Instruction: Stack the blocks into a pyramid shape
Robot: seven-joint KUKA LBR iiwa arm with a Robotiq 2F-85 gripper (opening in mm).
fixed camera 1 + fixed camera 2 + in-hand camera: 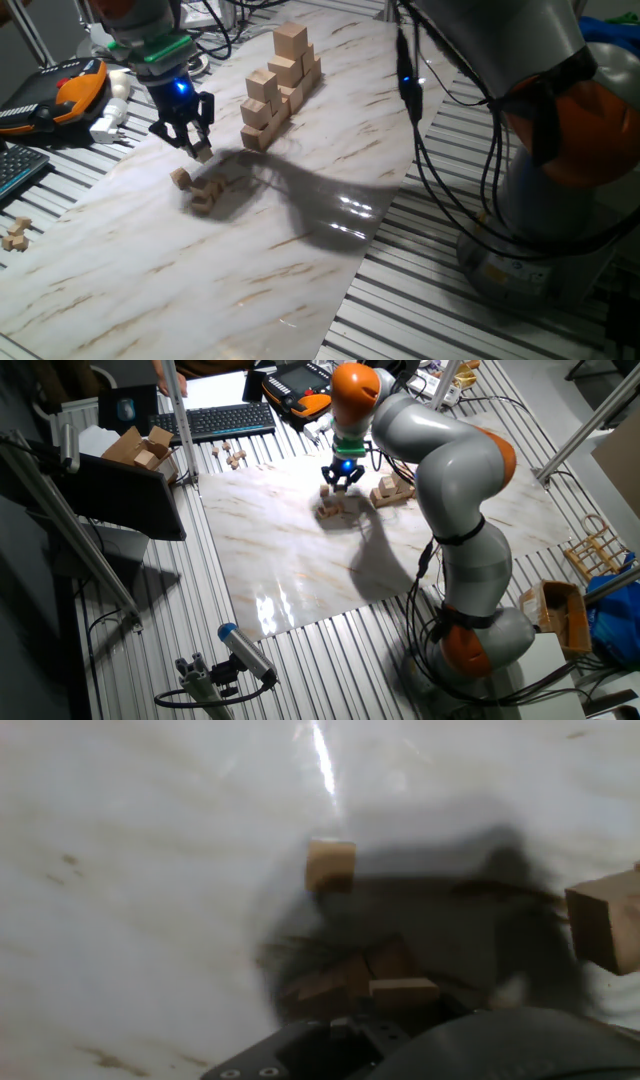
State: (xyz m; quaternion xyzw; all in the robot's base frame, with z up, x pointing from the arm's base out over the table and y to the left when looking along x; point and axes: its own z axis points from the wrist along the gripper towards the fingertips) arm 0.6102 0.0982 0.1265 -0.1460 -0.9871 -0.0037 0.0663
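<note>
Your gripper (pixel 199 150) was clenched on one small cube (pixel 203 154), held above the marble board (pixel 250 260). The started pile (pixel 207 193) lay just below and ahead of it; a stray cube (pixel 180 179) sat beside that pile.

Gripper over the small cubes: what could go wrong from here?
The gripper carries a small cube at its fingertips just above the small pile; a shallow grip could slip. Lowering off-centre might knock the pile or the loose cube beside it. The staircase stack stands nearby, so a wide swing could clip it.
</note>
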